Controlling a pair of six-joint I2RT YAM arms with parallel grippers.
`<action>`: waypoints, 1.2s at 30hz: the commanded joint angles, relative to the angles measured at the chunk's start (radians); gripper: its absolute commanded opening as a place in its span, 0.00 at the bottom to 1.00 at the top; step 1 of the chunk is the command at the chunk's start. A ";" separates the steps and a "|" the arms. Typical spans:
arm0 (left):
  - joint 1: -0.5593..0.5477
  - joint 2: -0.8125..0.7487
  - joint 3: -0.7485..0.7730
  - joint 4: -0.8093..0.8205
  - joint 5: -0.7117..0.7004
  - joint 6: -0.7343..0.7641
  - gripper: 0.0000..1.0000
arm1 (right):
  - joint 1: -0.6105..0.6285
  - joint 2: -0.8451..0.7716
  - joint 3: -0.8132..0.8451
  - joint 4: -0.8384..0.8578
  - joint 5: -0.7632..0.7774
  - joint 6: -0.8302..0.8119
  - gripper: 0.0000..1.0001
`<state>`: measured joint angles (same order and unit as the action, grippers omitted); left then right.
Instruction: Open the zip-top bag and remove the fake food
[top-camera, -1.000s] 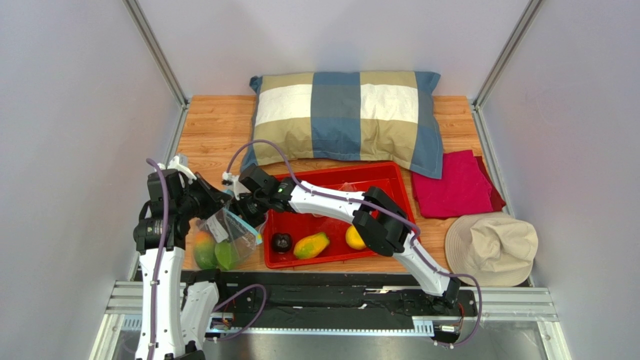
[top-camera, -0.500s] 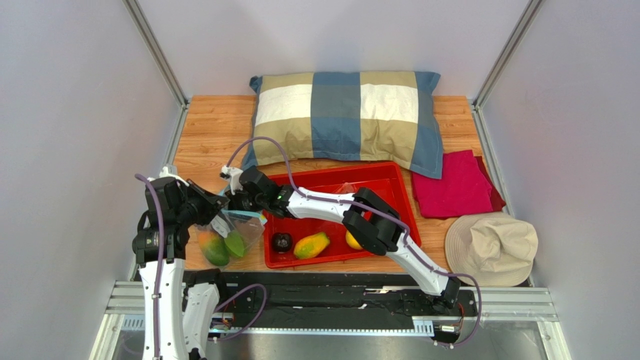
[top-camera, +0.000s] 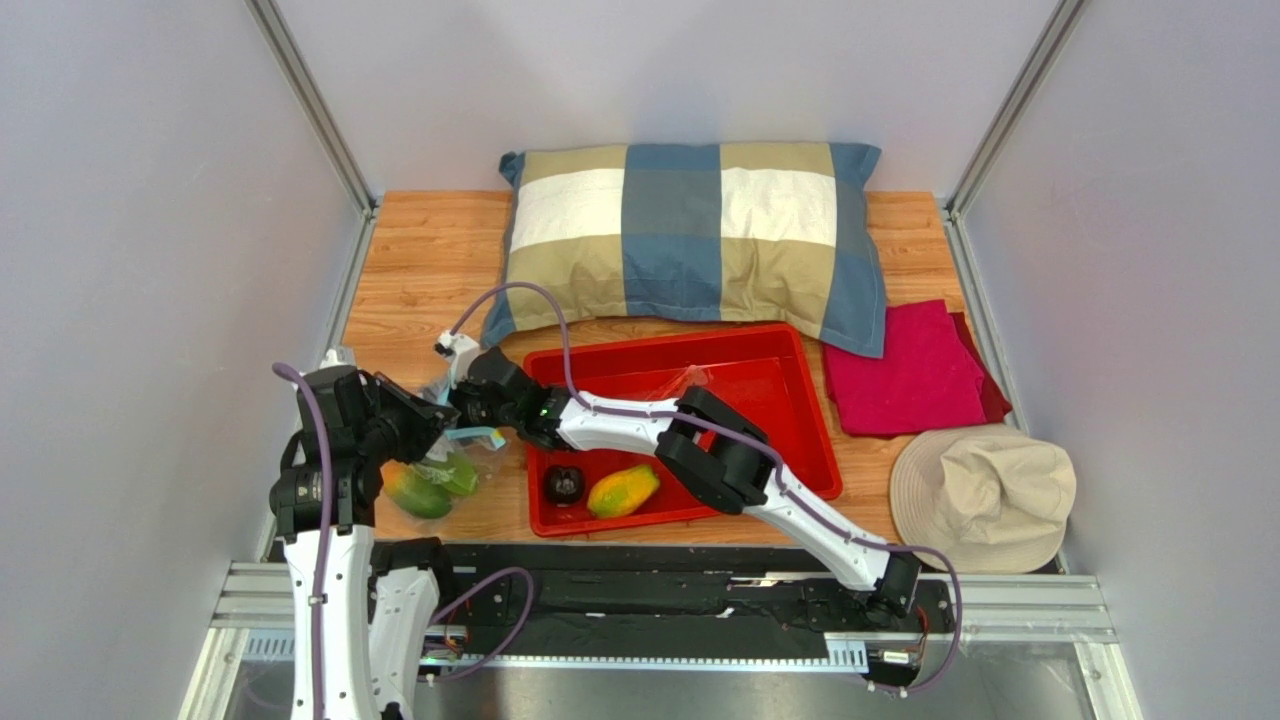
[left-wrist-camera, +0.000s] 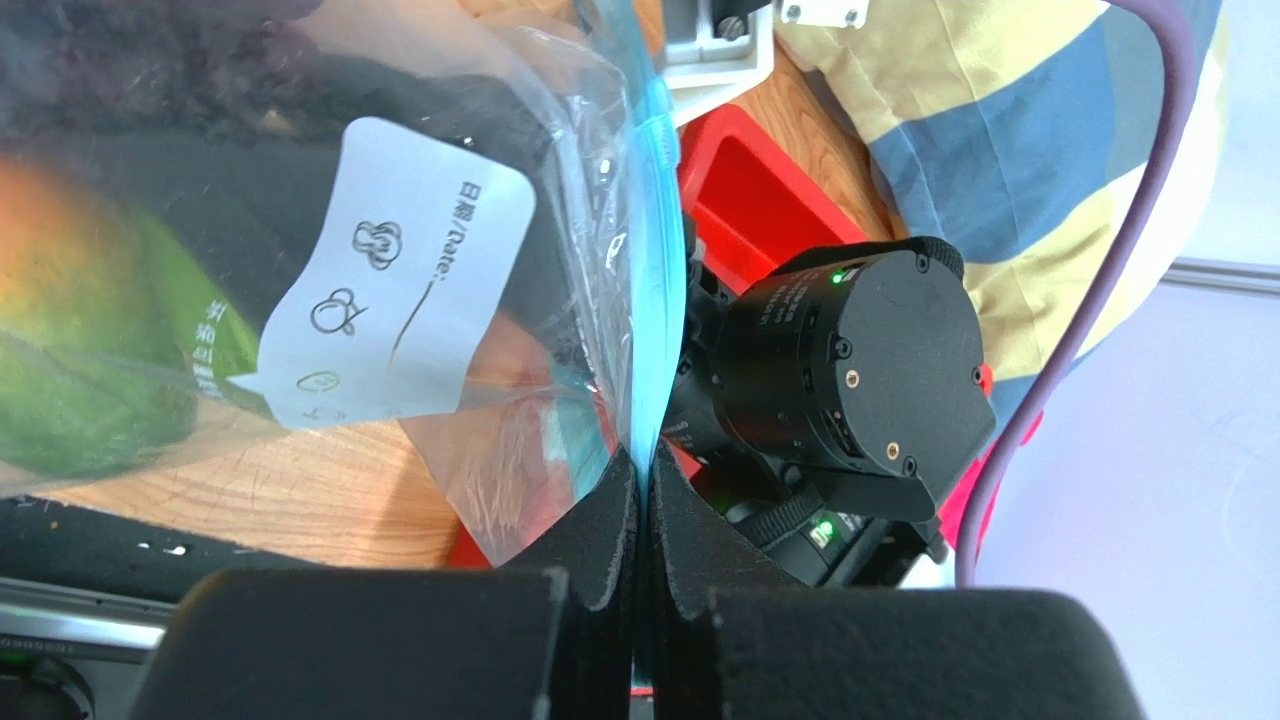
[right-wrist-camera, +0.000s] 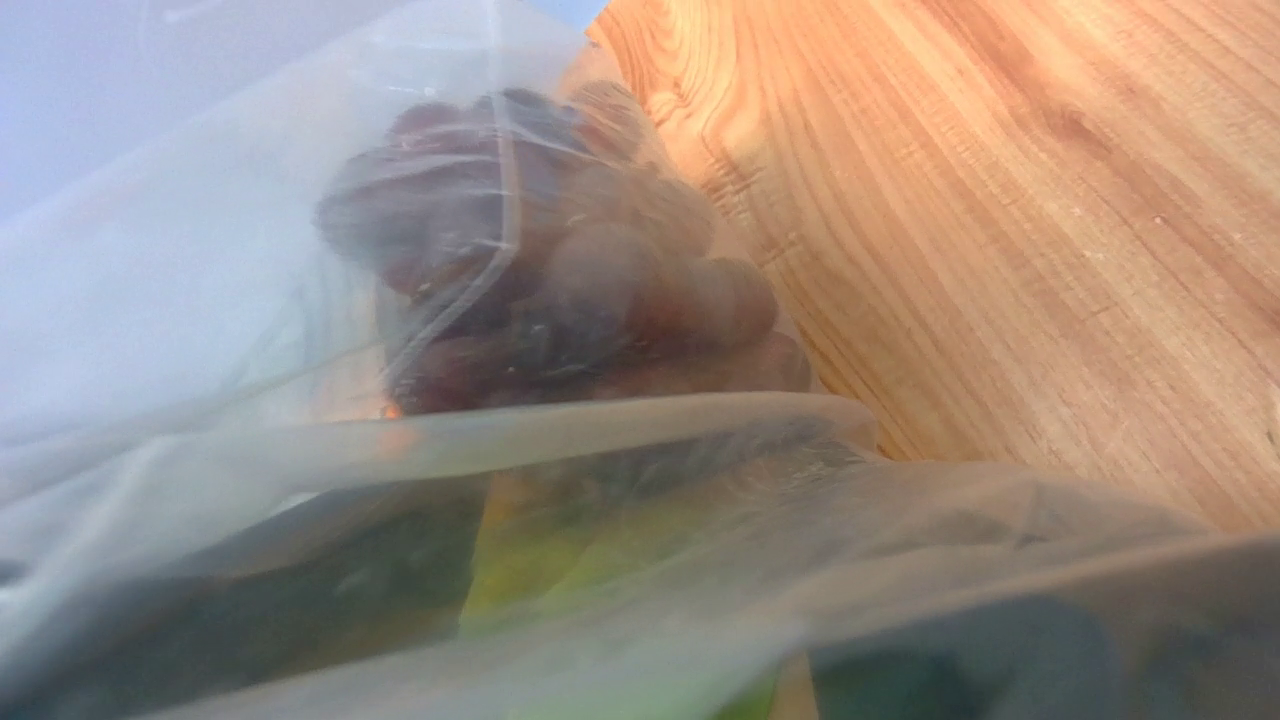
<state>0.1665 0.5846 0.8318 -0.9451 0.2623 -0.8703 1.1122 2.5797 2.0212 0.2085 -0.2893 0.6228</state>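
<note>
The zip-top bag (top-camera: 451, 459) lies on the wood left of the red tray (top-camera: 751, 383). It holds green and orange fruit (top-camera: 425, 491) and purple grapes (right-wrist-camera: 571, 285). My left gripper (top-camera: 433, 435) is shut on the bag's blue-green zip strip (left-wrist-camera: 649, 300); its pads (left-wrist-camera: 609, 525) pinch the strip. My right gripper (top-camera: 455, 420) is at the bag's mouth. In the right wrist view the film (right-wrist-camera: 226, 300) covers the left and lower part, and no fingers show plainly. A mango (top-camera: 624, 491) and a dark round fruit (top-camera: 564, 483) lie in the tray.
A checked pillow (top-camera: 691, 225) lies behind the tray. A red cloth (top-camera: 909, 375) and a beige hat (top-camera: 980, 492) are at the right. The right arm (top-camera: 706, 443) stretches across the tray's front. The left wall post stands close to the left arm.
The right gripper has moved left and a little back; the left gripper and the bag are about where they were. The right arm has stretched further left, and it now covers the yellow citrus in the tray.
</note>
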 joint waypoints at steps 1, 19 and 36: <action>-0.004 -0.035 0.013 -0.069 0.075 -0.024 0.00 | -0.041 0.045 0.028 0.146 0.078 0.094 0.68; -0.004 0.032 0.099 -0.096 -0.057 0.100 0.00 | -0.078 -0.283 -0.283 0.155 -0.099 -0.050 0.00; -0.004 0.116 0.047 0.062 0.032 0.108 0.00 | -0.055 -0.285 -0.148 -0.427 -0.261 -0.074 0.29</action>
<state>0.1642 0.7109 0.8997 -0.9428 0.2531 -0.7467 1.0412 2.2345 1.8221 -0.0486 -0.5018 0.5270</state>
